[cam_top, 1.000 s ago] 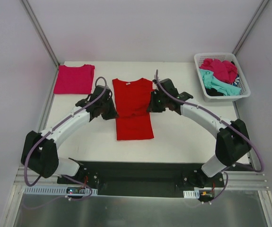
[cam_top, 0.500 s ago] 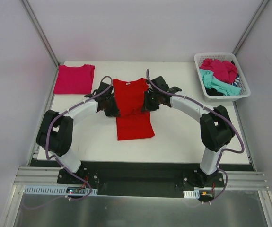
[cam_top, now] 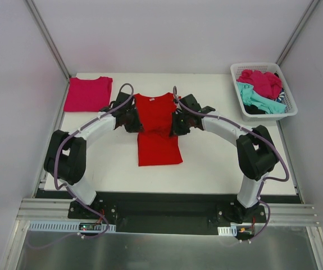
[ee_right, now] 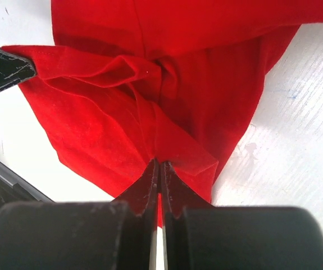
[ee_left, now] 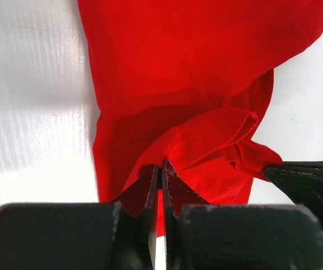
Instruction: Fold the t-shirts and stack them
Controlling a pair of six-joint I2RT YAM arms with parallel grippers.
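Observation:
The bright red t-shirt (cam_top: 157, 140) lies in the middle of the table, collar at the far end, its sides bunched at mid-length. My left gripper (cam_top: 134, 120) is shut on a raised fold at the shirt's left edge (ee_left: 206, 129); the fingertips (ee_left: 161, 166) meet with cloth pinched between them. My right gripper (cam_top: 176, 125) is shut on a fold at the right edge (ee_right: 167, 112), its tips (ee_right: 159, 164) closed on red cloth. A folded magenta-pink t-shirt (cam_top: 88, 94) lies flat at the far left.
A white lattice basket (cam_top: 255, 65) at the far right holds crumpled magenta (cam_top: 261, 81) and teal (cam_top: 255, 100) shirts and something dark. White walls stand close on both sides. The arms' bases sit on the black rail at the near edge.
Both grippers have moved lower, bringing the red shirt's side edges with them. The cloth between them has bunched up. The left jaws briefly loosened and closed again.

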